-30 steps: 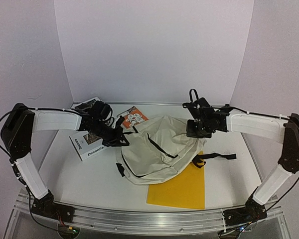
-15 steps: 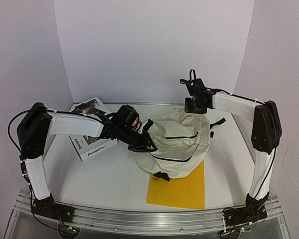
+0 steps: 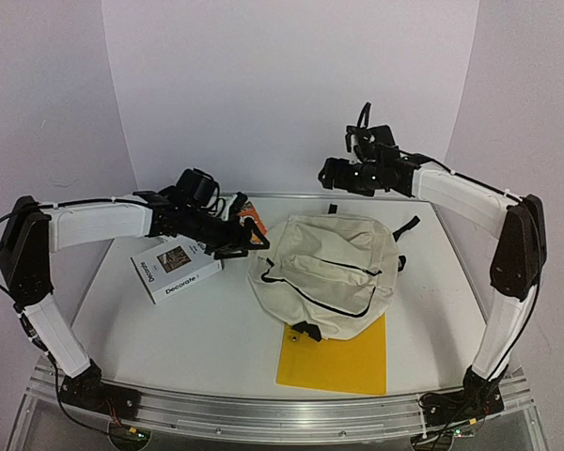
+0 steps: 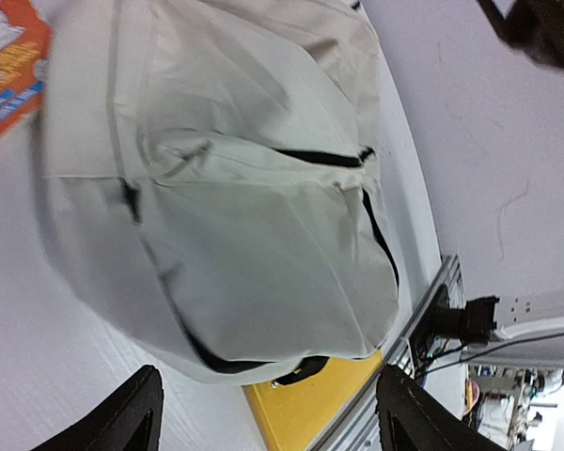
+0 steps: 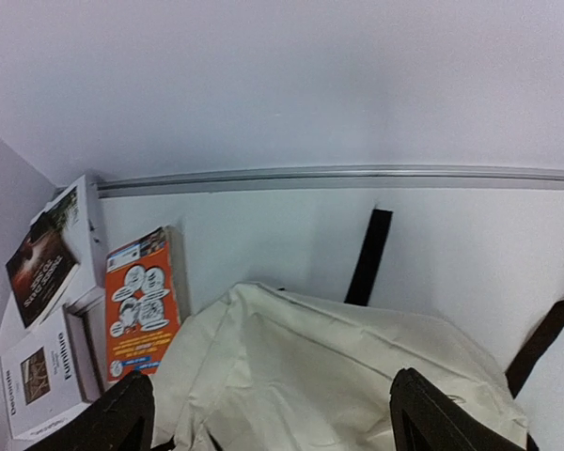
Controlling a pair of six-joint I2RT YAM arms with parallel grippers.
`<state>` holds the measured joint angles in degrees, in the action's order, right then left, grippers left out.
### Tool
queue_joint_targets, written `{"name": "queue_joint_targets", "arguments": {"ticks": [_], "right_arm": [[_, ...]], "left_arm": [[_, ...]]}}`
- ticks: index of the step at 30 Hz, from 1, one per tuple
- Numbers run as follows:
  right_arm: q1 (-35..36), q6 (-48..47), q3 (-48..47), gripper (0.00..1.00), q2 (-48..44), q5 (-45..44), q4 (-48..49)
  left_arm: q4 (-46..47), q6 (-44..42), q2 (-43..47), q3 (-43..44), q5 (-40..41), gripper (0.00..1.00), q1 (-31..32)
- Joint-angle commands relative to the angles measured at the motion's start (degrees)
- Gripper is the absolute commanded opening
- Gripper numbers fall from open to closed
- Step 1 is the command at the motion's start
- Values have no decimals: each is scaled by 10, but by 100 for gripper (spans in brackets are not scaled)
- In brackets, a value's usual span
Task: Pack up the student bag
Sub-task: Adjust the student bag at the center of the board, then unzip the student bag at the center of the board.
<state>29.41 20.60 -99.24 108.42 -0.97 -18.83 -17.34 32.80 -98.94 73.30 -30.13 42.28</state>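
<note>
1. The student bag (image 3: 327, 272) lies zipped at mid-table, its near edge overlapping the yellow folder (image 3: 336, 355).
2. Left gripper (image 3: 247, 237), left of the bag, and right gripper (image 3: 331, 172), above its far edge, both stand spread and hold nothing.
3. Packing looks not yet begun; next, the zipper (image 3: 331, 268) needs opening.
4. Only the right wrist view shows the orange booklet (image 5: 139, 303) whole, beside stacked books (image 5: 47, 376), left of the bag.
</note>
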Motion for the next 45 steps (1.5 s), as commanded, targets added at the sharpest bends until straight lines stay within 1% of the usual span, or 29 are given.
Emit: {"name": "queue_joint_targets", "arguments": {"ticks": [1, 3, 4, 5, 6, 7, 8, 11, 12, 20, 30, 35, 40, 41, 42, 43, 45], "right_arm": [[61, 23, 21, 85, -4, 56, 9], [102, 29, 20, 80, 18, 54, 9], [110, 31, 17, 78, 25, 54, 8], [124, 34, 13, 72, 42, 56, 4], [128, 36, 13, 69, 49, 57, 3], [137, 41, 11, 65, 62, 64, 3], [141, 44, 10, 62, 71, 68, 2], [152, 54, 6, 59, 96, 77, 3], [157, 58, 2, 56, 105, 80, 2], [172, 69, -45, 47, 175, 64, -4], [188, 64, -92, 47, 230, 38, -35], [196, 61, -112, 41, 250, -5, -59], [198, 62, -122, 35, 262, -6, -63], [197, 65, -123, 27, 263, -11, -64], [198, 66, -122, 25, 261, -14, -64], [199, 69, -118, 18, 255, -24, -63], [200, 71, -116, 14, 249, -30, -63]], "left_arm": [[-14, -8, 60, -32, 22, 79, -77], [-12, 1, 60, -40, 19, 80, -106], [-12, 4, 57, -40, 19, 80, -113], [-10, 11, 51, -43, 19, 80, -125], [-8, 17, 49, -46, 19, 80, -128], [1, 21, 47, -52, 18, 80, -131], [10, 24, 44, -58, 15, 80, -131], [37, 37, 30, -72, -8, 80, -131], [45, 45, 22, -79, -16, 80, -131], [90, 72, -3, -106, -35, 81, -131], [89, 70, -8, -117, -36, 82, -131], [90, 70, -9, -119, -30, 82, -131], [91, 70, -13, -117, -30, 82, -131], [91, 70, -14, -117, -29, 82, -131], [90, 70, -14, -117, -28, 82, -131], [90, 70, -13, -118, -28, 82, -131], [90, 70, -13, -119, -26, 82, -131]]}}
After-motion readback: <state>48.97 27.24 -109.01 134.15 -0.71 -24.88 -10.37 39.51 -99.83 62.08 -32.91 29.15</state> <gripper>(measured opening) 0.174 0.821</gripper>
